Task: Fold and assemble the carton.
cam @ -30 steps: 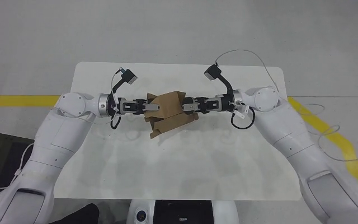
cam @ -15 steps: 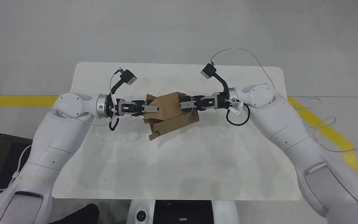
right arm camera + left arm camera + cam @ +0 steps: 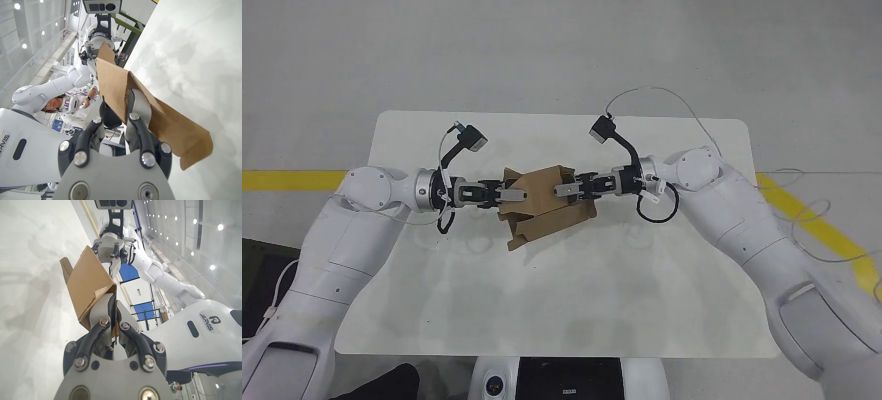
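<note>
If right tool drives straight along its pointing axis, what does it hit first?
The carton it is clamped on: the right tool points straight into the cardboard. Past that, roughly in line, the left tool grips the opposite side; the gap between them is hard to judge.

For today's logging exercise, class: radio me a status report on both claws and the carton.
Left claw shut on carton edge. Right claw shut on opposite panel. Carton partly folded, flaps loose, over white table.
</note>
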### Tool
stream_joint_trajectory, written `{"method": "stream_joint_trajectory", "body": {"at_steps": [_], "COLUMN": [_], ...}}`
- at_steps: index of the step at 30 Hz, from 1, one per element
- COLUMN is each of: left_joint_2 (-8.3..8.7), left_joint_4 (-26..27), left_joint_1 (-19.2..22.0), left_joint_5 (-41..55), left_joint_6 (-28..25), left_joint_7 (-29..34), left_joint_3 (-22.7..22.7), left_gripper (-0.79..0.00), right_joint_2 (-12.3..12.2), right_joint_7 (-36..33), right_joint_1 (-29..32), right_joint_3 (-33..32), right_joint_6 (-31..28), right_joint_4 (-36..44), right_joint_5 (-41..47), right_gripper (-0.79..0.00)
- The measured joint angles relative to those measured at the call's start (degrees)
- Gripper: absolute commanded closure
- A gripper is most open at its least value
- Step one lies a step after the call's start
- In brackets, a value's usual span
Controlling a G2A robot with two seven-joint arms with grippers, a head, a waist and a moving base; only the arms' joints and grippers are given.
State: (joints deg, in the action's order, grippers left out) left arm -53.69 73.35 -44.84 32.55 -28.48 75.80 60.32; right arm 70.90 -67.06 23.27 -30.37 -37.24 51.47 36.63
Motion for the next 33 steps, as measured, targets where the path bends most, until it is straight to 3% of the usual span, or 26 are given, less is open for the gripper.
{"method": "stream_joint_trajectory", "body": {"at_steps": [19, 22, 26, 31, 32, 33], "left_joint_2": [0.02, 0.03, 0.05, 0.06, 0.06, 0.06], "left_joint_4": [-0.3, -0.3, -0.4, -0.4, -0.4, -0.4], "left_joint_1": [0.1, 0.1, 0.1, 0.2, 0.2, 0.2], "left_joint_5": [-0.4, -0.4, -0.4, -0.4, -0.4, -0.4], "left_joint_6": [-0.2, -0.2, -0.3, -0.2, -0.2, -0.2], "left_joint_7": [-0.2, -0.2, -0.3, -0.2, -0.2, -0.2], "left_joint_3": [-0.5, -0.5, -0.5, -0.6, -0.6, -0.6], "left_gripper": [0.000, 0.000, 0.000, 0.000, -0.022, -0.120], "right_joint_2": [0.8, 1.0, 1.3, 1.5, 1.6, 1.6], "right_joint_7": [-1.7, -1.8, -1.9, -2.0, -2.1, -2.1], "right_joint_1": [-0.8, -1.1, -1.3, -1.5, -1.5, -1.5], "right_joint_3": [1.2, 1.5, 2.0, 2.3, 2.3, 2.4], "right_joint_6": [1.7, 1.8, 1.9, 2.0, 2.1, 2.1], "right_joint_4": [0.4, 0.2, -0.1, -0.3, -0.4, -0.4], "right_joint_5": [4.4, 4.4, 4.5, 4.7, 4.8, 4.8], "right_gripper": [-0.151, -0.117, 0.000, 0.000, 0.000, 0.000]}}
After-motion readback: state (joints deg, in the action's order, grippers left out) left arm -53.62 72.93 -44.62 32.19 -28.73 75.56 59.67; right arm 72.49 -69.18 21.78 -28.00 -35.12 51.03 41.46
